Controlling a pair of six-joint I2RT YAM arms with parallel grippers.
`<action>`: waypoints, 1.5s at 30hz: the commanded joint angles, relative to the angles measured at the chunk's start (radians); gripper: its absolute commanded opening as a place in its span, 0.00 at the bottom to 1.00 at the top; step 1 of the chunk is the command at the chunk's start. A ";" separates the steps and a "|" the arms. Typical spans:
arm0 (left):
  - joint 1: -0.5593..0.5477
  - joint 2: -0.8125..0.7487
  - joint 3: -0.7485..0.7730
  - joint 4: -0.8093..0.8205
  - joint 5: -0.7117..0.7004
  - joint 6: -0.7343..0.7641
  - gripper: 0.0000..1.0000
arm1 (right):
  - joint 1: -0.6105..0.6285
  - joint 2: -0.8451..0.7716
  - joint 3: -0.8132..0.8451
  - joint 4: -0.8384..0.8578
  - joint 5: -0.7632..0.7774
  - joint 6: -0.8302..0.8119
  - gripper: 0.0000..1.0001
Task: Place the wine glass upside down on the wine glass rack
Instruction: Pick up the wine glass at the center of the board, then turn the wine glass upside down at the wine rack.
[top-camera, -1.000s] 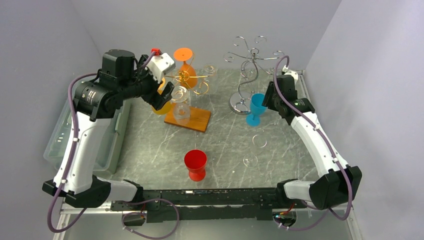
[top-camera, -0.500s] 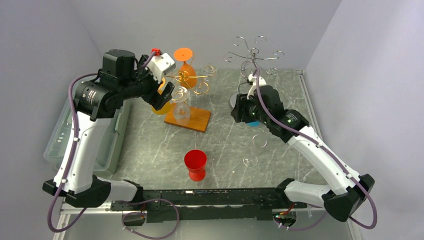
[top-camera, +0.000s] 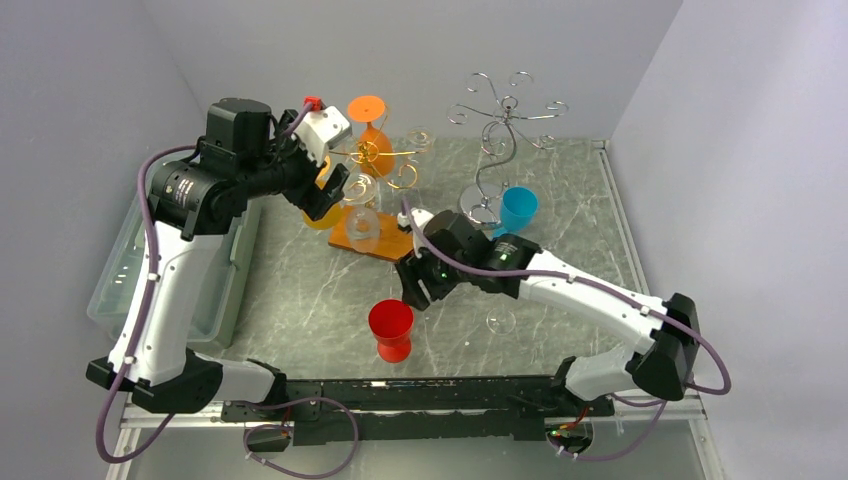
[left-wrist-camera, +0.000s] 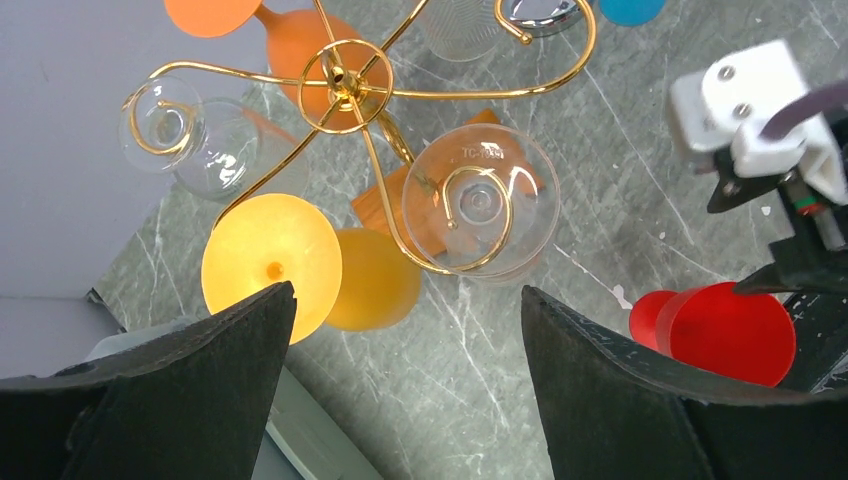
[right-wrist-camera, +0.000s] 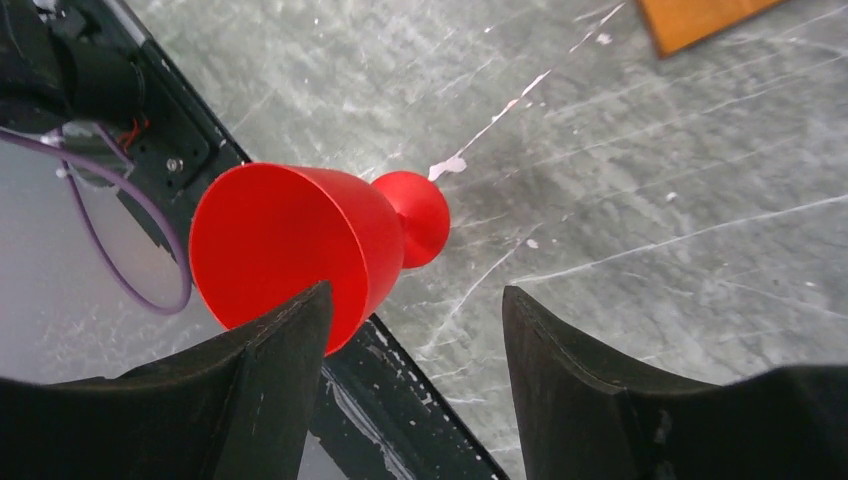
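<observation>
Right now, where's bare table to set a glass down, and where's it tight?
Free: the stretch between the plastic bin and the red glass, in front of the wooden base; also far right, between the blue glass and the table edge. Crowded: around the gold rack under the left fingers, and mid-table, where the right arm crosses.

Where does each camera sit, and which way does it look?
Top external: above and behind the arms, looking down at the table; both arms and their bases show.
Left wrist: on the left arm, looking down on the gold rack; the two fingers of the open left gripper show.
Right wrist: on the right arm, looking down at the red glass; the two fingers of the open right gripper show.
Shared: all three views show the red glass.
</observation>
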 joint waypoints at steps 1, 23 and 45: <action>0.001 -0.008 0.039 -0.004 -0.007 0.014 0.89 | 0.035 0.003 -0.032 0.099 -0.011 0.022 0.66; 0.002 0.002 0.079 -0.035 0.087 -0.026 0.97 | -0.022 -0.280 0.029 0.053 0.283 -0.005 0.00; 0.001 0.085 0.119 -0.012 0.468 -0.189 0.93 | -0.128 -0.291 0.296 0.320 0.214 -0.097 0.00</action>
